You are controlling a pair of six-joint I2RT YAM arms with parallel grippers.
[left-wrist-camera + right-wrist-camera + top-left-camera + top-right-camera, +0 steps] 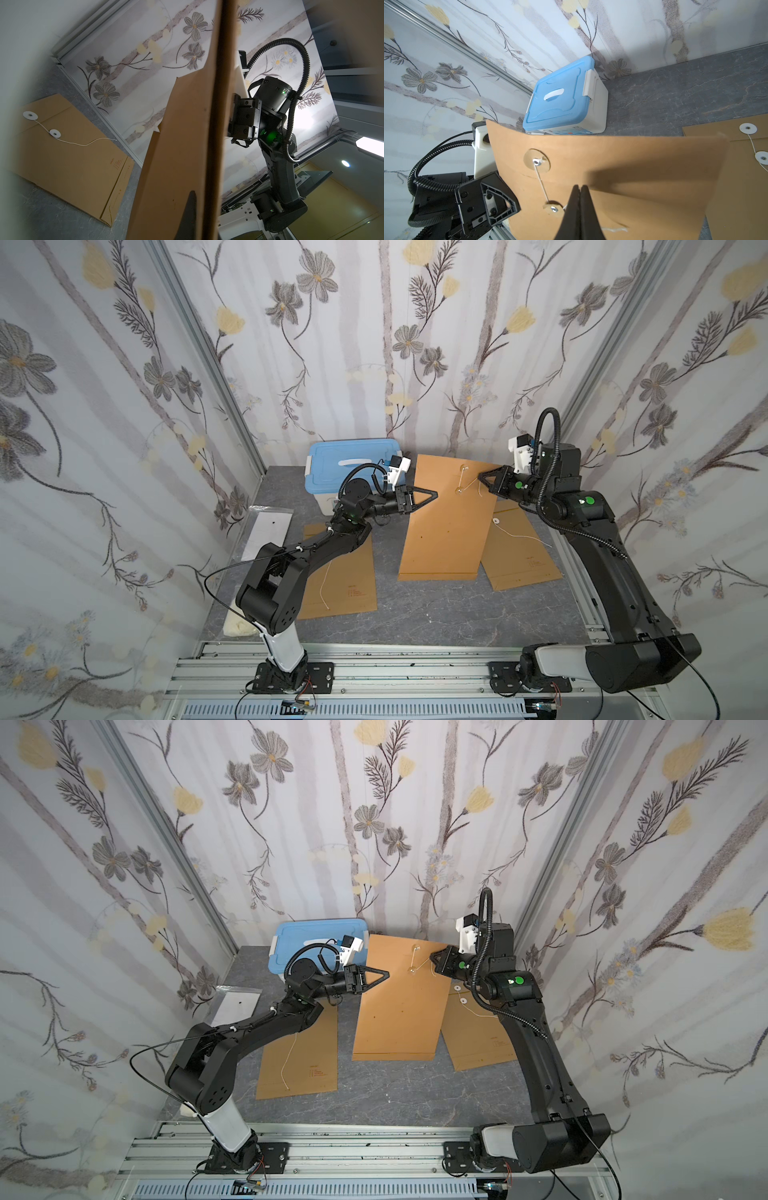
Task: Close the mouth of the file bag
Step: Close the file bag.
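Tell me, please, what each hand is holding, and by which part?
Left hand pinches the raised file bag by its left edge; right hand pinches its string beside the lower button.

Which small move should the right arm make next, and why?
Probably circle the right gripper around the lower button to wind the string it pinches, which runs from the upper button past the lower one; the left gripper holds the file bag by its edge.
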